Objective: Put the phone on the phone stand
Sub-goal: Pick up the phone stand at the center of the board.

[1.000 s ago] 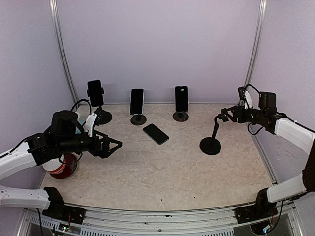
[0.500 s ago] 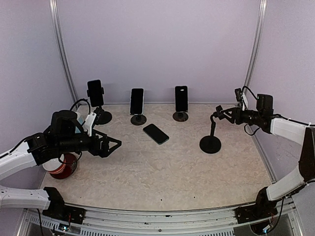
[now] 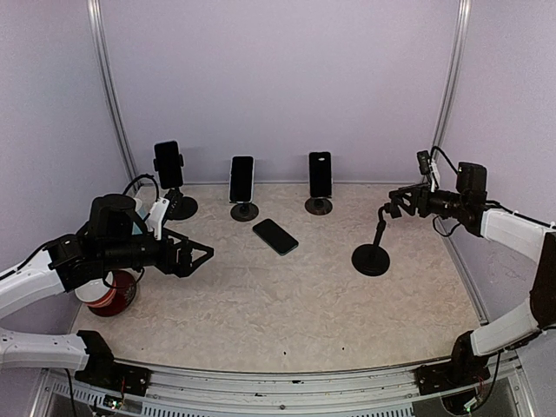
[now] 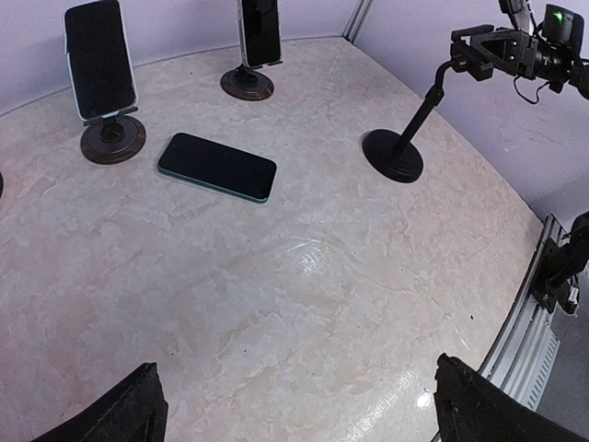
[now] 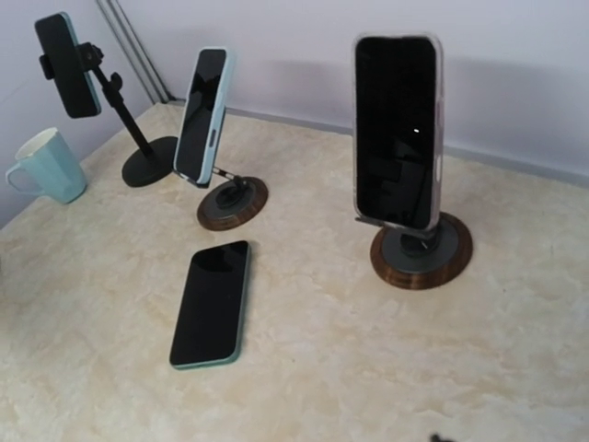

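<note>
Table [image 3: 287, 321]: pale marbled top inside lilac walls; I see all of it from the top camera.
Left pincer [image 3: 193, 257]: hovers over the left side of the table, aimed towards the middle. On its own wrist camera the fingertips [image 4: 120, 414] sit in the two bottom corners, spread wide, with nothing between them.
Right pincer [image 3: 401, 202]: up at the right rear, level with the head of the phone stand and right against it. Its jaws stand a little over half open, but I cannot tell whether they have hold of that head.
Phone stand [image 3: 371, 259]: round black base on the right half of the table, with a thin pole leaning up to a bare cradle.
Back row: back-left stand [image 3: 180, 207], back-middle stand [image 3: 244, 211] and back-right stand [image 3: 318, 206], each carrying a dark-screened handset.
Phone [image 3: 275, 235]: lies flat, screen up, on the table in front of the back-middle stand, well apart from both pincers and from the phone stand.
Red mug [image 3: 115, 295]: near the left edge, partly under my left arm.
Pale blue mug [image 5: 41, 166]: beside the back-left stand, seen from the right wrist camera.
</note>
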Controlling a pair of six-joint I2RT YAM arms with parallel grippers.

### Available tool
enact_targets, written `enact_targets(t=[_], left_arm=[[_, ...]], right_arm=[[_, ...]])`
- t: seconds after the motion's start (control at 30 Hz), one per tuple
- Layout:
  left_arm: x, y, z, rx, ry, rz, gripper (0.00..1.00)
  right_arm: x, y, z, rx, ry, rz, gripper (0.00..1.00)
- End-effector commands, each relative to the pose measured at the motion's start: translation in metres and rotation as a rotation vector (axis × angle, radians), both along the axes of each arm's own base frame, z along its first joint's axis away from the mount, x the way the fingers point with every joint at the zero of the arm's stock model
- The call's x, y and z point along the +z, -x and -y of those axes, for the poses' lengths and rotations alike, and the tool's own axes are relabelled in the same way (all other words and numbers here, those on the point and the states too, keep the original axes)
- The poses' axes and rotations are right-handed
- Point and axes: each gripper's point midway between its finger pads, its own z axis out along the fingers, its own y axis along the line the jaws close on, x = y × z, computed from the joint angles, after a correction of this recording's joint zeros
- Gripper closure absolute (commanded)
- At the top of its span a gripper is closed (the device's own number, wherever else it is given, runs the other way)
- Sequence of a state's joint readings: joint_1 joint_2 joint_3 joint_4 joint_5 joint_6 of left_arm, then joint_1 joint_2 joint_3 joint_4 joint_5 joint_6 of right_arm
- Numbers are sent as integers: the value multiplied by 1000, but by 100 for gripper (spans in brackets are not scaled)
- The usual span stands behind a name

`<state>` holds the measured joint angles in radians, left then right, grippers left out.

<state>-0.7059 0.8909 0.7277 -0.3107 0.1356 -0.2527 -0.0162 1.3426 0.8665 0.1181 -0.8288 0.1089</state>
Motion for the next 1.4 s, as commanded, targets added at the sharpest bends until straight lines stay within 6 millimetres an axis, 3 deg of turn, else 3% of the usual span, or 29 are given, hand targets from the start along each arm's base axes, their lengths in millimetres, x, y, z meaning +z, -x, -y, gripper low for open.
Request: enact_targets(t=[0.0,0.43,0.67,0.77,0.9,1.1,1.37], left_arm=[[0,-2,1,-8,6,11,1],[-1,-1,1,-11,6,6,1],[0,-1,1,-12,9,9,1],[0,-1,1,-14,9,8,1],[0,-1,2,-15,10,8,1],[-1,-1,2,-13,9,7,1],[-1,-3,0,-4,7,6,1]], right_arm=[[2,5,-3,39,-2,2,42],[-9,8,-3,54,-2,-36,56],[-12,9,-2,51,-36,-54,82],[-10,10,-2,42,-54,-55,87],[0,13,1,5,-71,-18,100],[24,21,2,-72,-87,56,100],[73,19,-23,-305,-60,142,100]])
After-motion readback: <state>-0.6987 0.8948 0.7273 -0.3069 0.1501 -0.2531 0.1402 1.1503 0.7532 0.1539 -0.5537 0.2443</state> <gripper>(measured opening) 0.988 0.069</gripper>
